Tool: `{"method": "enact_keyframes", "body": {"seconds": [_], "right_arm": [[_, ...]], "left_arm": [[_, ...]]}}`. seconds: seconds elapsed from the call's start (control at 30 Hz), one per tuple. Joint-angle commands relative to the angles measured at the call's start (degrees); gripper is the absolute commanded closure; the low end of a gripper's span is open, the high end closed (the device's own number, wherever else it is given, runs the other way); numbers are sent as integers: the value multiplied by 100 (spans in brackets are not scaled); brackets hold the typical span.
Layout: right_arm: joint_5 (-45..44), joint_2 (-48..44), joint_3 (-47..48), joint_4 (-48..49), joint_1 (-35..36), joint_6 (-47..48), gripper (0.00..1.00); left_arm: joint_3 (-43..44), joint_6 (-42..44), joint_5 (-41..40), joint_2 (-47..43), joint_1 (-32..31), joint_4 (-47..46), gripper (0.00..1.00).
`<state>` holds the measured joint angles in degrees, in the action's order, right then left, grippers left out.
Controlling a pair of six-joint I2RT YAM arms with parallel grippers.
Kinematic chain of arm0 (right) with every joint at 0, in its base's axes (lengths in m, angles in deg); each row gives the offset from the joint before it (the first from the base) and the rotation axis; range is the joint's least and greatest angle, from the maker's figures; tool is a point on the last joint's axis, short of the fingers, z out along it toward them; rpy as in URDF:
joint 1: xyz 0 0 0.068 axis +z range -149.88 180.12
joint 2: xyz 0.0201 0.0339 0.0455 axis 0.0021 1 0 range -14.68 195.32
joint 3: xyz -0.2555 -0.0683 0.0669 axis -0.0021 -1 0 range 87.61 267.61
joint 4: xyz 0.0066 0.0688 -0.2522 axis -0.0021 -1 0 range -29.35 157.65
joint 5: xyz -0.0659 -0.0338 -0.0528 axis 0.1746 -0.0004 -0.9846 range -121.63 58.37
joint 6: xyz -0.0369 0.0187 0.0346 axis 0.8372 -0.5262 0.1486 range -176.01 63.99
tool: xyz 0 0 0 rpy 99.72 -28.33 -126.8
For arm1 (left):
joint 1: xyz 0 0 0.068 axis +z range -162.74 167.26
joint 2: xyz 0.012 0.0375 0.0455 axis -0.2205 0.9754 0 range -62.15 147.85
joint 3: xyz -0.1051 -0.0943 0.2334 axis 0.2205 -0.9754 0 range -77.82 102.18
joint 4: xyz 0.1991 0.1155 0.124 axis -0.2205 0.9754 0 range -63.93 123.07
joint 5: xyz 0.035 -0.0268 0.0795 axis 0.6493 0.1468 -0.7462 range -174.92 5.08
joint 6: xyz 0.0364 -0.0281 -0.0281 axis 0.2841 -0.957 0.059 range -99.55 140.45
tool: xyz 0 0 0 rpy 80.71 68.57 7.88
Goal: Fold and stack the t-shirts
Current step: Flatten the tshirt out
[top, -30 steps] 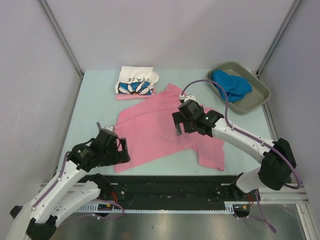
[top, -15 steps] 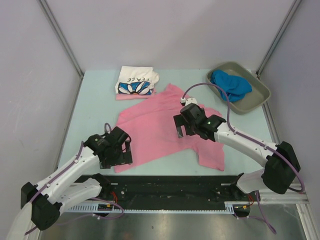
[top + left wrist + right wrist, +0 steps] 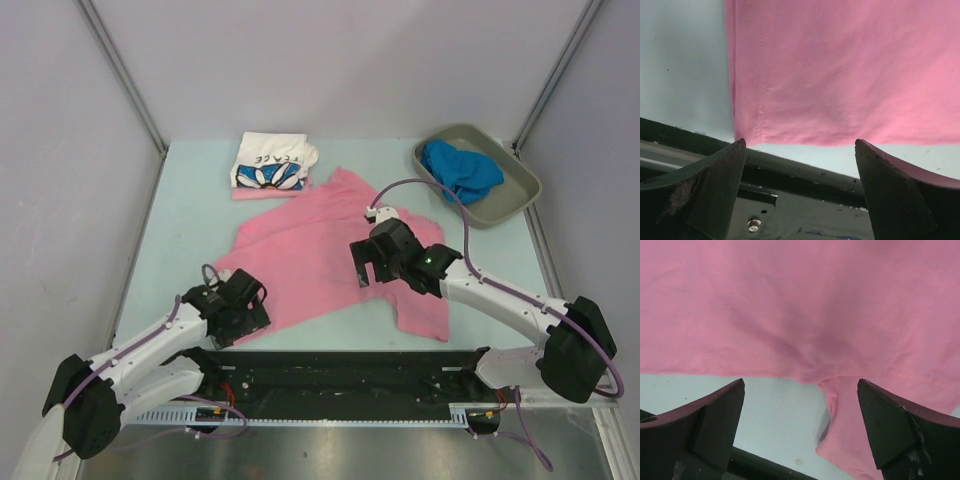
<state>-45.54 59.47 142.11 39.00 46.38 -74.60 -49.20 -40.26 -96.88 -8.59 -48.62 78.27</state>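
**Left gripper** (image 3: 250,308) (image 3: 800,143): jaws spread wide, nothing between them. It is poised low over the near-left corner of the pink t-shirt (image 3: 300,255) (image 3: 840,65). In the left wrist view that corner lies just inside the left finger, with a stitched edge running away from it.

**Right gripper** (image 3: 366,264) (image 3: 800,382): jaws likewise spread wide and grasping nothing. It sits above the shirt's near edge, where a sleeve branches off. The right wrist view shows a small shadowed fold at that junction.

**Pink t-shirt:** spread flat in the middle of the table (image 3: 190,200), skewed to the table's sides. Its long axis runs from near left to far right. One sleeve points to the near-right, the other to the far edge. The near-left corner lies just beside the black rail (image 3: 340,368).

**Open room:** bare table shows left of the shirt, along the near edge between corner and sleeve, and between shirt and tray.

**Surroundings:**
- A folded white printed t-shirt (image 3: 272,160) lies at the far left on a second pink t-shirt (image 3: 262,193), just beyond the spread shirt's far edge.
- A blue t-shirt (image 3: 462,168) lies bunched in the grey tray (image 3: 512,195) at the far right, apart from the spread shirt.
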Motion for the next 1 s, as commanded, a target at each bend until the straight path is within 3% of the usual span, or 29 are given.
{"method": "enact_keyframes", "body": {"seconds": [0.0,0.23,0.57,0.97], "right_arm": [[178,-138,-80,298,129,-83,0],[143,-111,-150,289,243,-92,0],[90,-50,-203,360,243,-101,0],[11,-59,-220,307,252,-119,0]], "left_arm": [[-146,-846,-482,-336,-24,-377,8],[-401,-1241,-666,-399,-24,-150,8],[-58,-1426,-842,-874,-24,519,8],[-472,-1365,-824,146,-16,-237,12]]}}
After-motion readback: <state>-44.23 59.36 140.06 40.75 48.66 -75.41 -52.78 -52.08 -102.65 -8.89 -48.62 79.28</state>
